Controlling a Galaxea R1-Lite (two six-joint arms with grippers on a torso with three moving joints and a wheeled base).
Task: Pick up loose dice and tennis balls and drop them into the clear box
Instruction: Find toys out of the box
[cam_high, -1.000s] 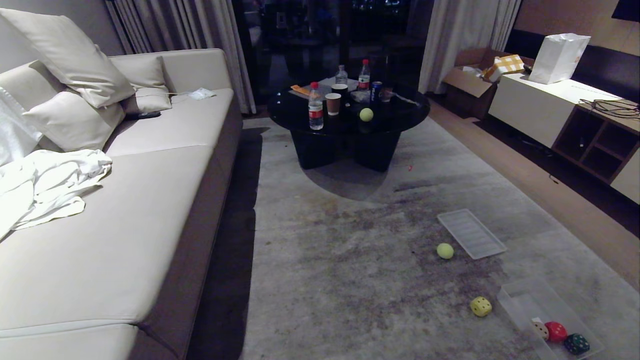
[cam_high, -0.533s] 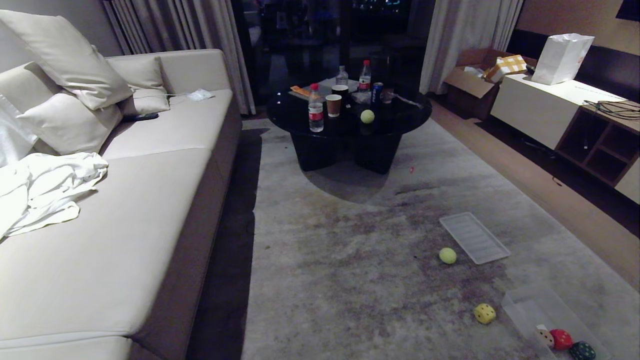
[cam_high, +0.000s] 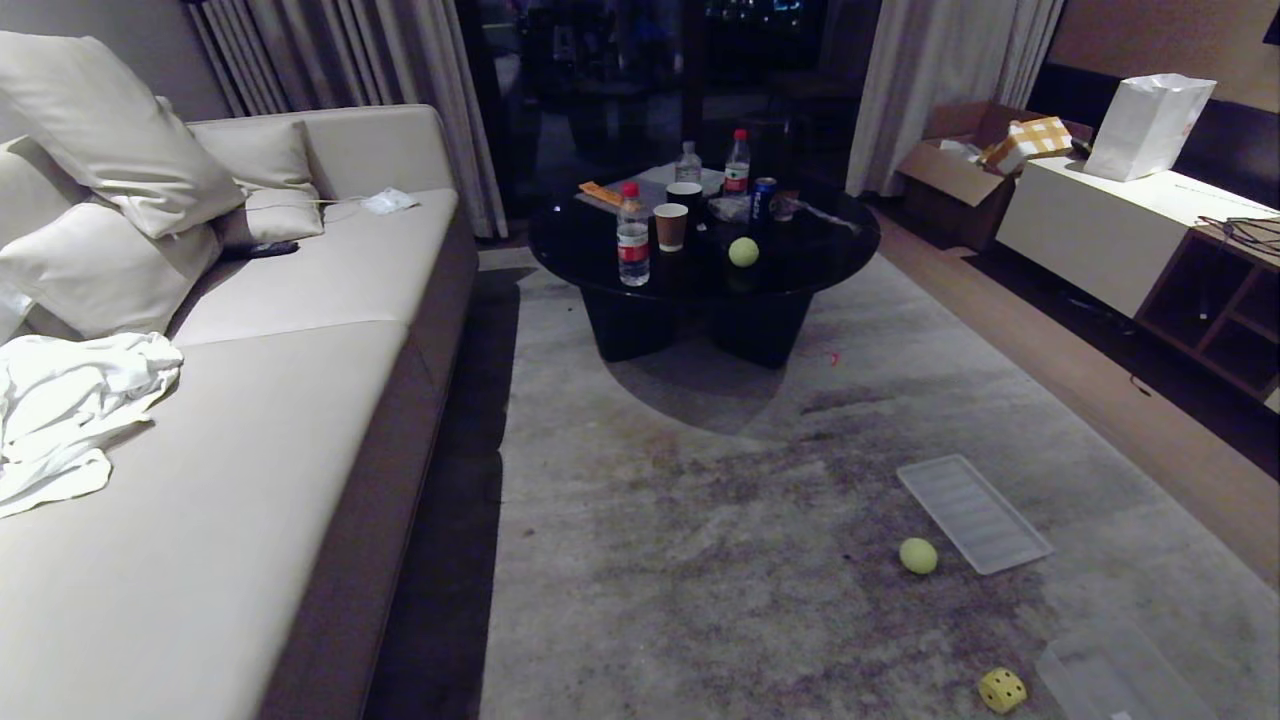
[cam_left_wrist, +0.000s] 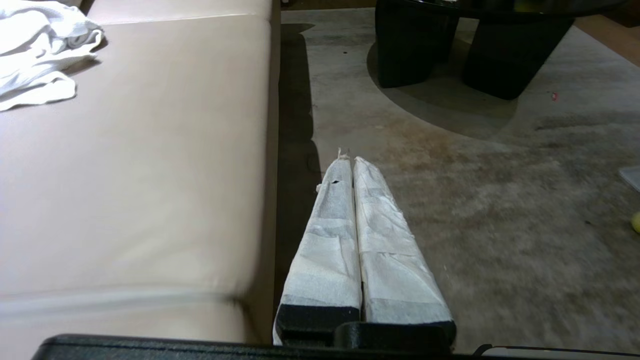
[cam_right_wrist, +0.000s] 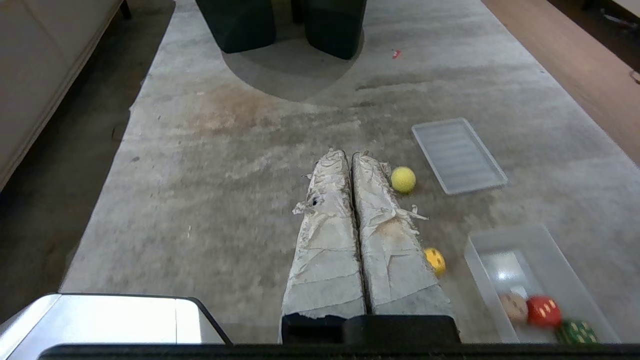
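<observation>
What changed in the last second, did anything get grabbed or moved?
Only I moved: my whole body rolled forward, so the clear box is now half cut off at the frame's corner. Nothing was grabbed or released. The yellow die, the floor tennis ball, the ribbed tray and the ball on the table kept their places relative to each other.

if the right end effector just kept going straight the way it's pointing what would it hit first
Probably bare carpet. The shut right end effector points ahead and down, past the tennis ball lying to one side. Farther along stands the black table base, though depth is unclear.
</observation>
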